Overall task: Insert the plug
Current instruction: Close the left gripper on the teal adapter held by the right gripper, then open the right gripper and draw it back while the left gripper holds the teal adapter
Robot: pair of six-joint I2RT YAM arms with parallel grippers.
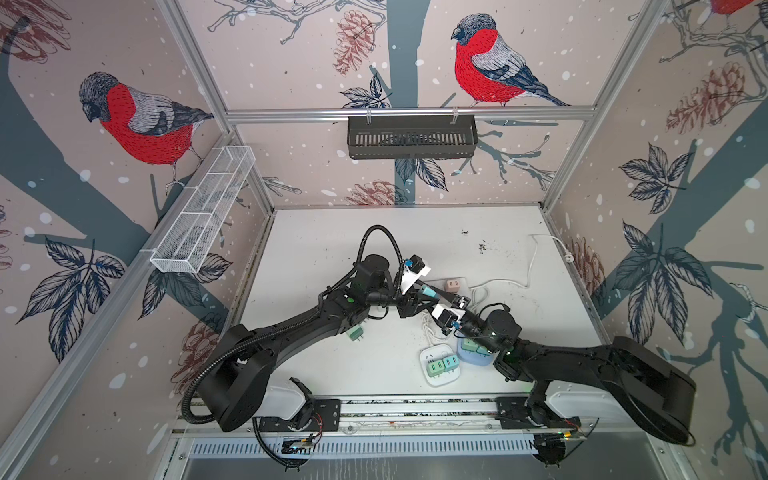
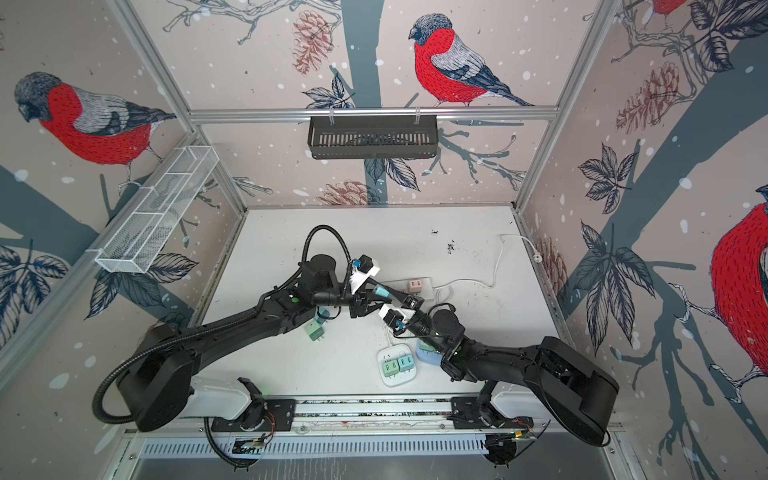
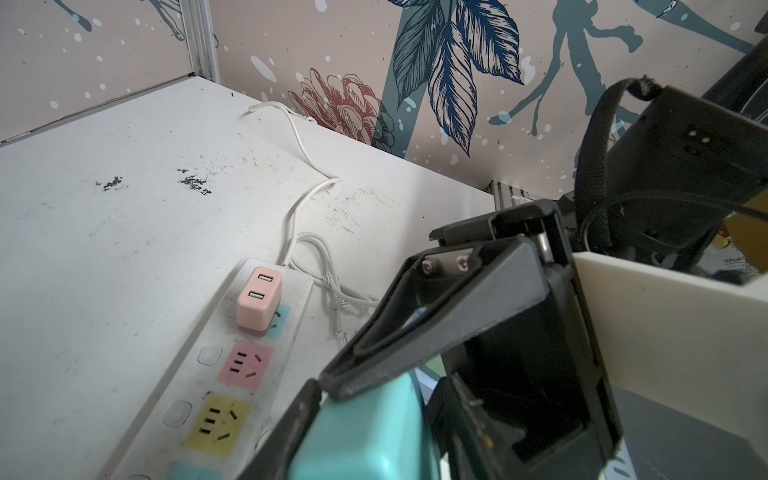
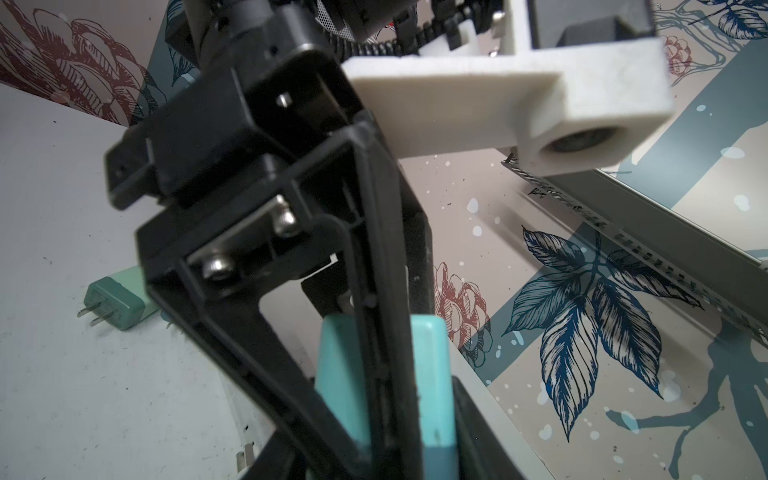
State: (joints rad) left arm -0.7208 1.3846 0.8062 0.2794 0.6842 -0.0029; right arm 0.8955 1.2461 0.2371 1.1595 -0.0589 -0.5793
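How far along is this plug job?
Done: a pink plug sits in the power strip. In hand: the right gripper holds a teal plug by the strip, with the left gripper beside it. Left: pushing it into a free socket; a green plug lies loose on the table.

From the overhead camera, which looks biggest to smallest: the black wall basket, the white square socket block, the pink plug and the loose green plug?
1. black wall basket
2. white square socket block
3. pink plug and loose green plug: look alike; the green one is partly hidden by the left arm.
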